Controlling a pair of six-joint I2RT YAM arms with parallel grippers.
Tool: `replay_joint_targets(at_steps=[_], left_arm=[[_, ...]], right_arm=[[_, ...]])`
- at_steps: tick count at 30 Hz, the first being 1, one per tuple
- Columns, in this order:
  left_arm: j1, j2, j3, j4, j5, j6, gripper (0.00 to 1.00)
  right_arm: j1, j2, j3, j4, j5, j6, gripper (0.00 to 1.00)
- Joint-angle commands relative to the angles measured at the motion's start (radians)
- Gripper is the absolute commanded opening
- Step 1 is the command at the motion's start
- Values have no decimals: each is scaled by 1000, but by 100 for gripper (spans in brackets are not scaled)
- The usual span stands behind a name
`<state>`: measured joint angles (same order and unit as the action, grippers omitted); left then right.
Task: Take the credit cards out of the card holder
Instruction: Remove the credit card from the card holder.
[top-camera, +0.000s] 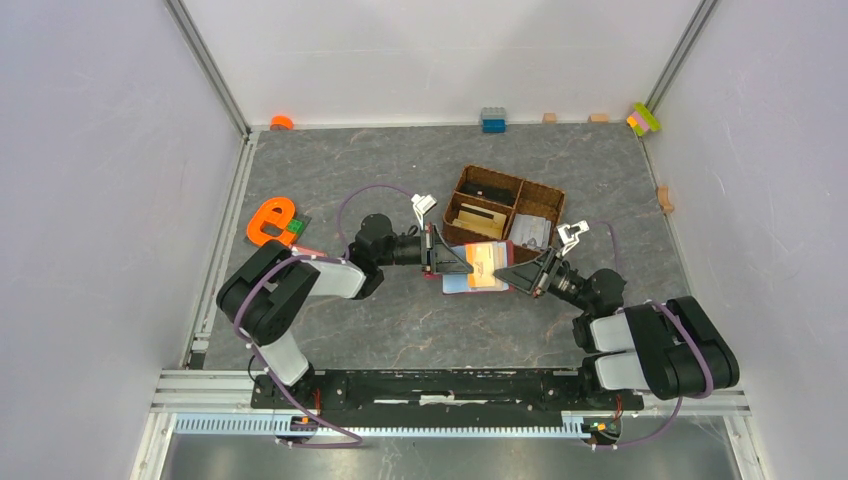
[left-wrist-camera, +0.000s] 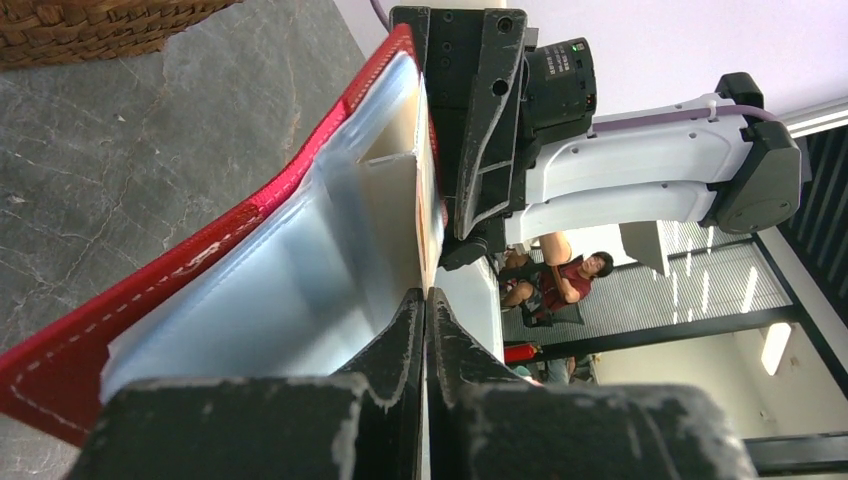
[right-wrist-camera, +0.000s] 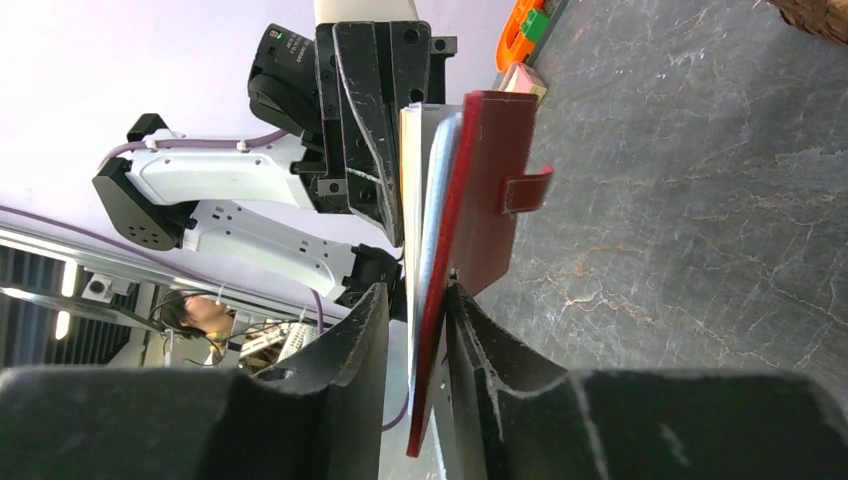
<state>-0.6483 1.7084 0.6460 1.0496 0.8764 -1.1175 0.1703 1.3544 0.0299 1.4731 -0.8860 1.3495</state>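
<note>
Grey, marbled desk (top-camera: 400, 330) inside white walls, and from where I stand the action is all in the middle, just in front of the basket (top-camera: 470, 180). The card holder (right-wrist-camera: 490, 220) is held up roughly flat between the two arms, red cover facing out and its clear pockets fanned open. The left gripper (left-wrist-camera: 425, 295) is pinched tight on a thin pale inner leaf of the holder; I cannot tell whether that leaf is a sleeve or a card. The right gripper (right-wrist-camera: 417, 290) comes in from the opposite side. Its jaws stand partly apart, straddling the edge of the red cover and the leaves beside it, and there is daylight on one side, so it does not look like a real pinch. From above, the cards (top-camera: 486, 265) show as an orange-tan face with a pale blue one beside it, both lying within the holder. I would say the job is at the extraction step with nothing drawn out yet. Next, I reckon the right gripper needs to close on the holder and hold it while the left draws a card straight out along the pocket. The right would have to hold firm, or the whole holder will simply follow.
</note>
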Motion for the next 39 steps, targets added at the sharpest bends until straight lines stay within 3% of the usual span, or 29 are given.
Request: replay_joint_targets(at_steps=[1, 4, 8, 28, 32, 39], left_arm=[[-5, 13, 36, 55, 34, -23, 2], [-5, 16, 37, 51, 35, -24, 2], [-2, 19, 40, 17, 27, -10, 2], [24, -22, 9, -8, -5, 14, 2], [32, -67, -10, -57, -42, 62, 2], [50, -142, -47, -96, -114, 110, 2]], right_arm=[[12, -16, 30, 252, -5, -44, 25], [12, -16, 31, 247, -5, -43, 9], [4, -23, 24, 239, 1, -44, 0], [-164, -16, -96, 468, 38, 96, 0], [-197, -43, -103, 395, 35, 60, 0], [-196, -172, -80, 67, 39, -122, 0]])
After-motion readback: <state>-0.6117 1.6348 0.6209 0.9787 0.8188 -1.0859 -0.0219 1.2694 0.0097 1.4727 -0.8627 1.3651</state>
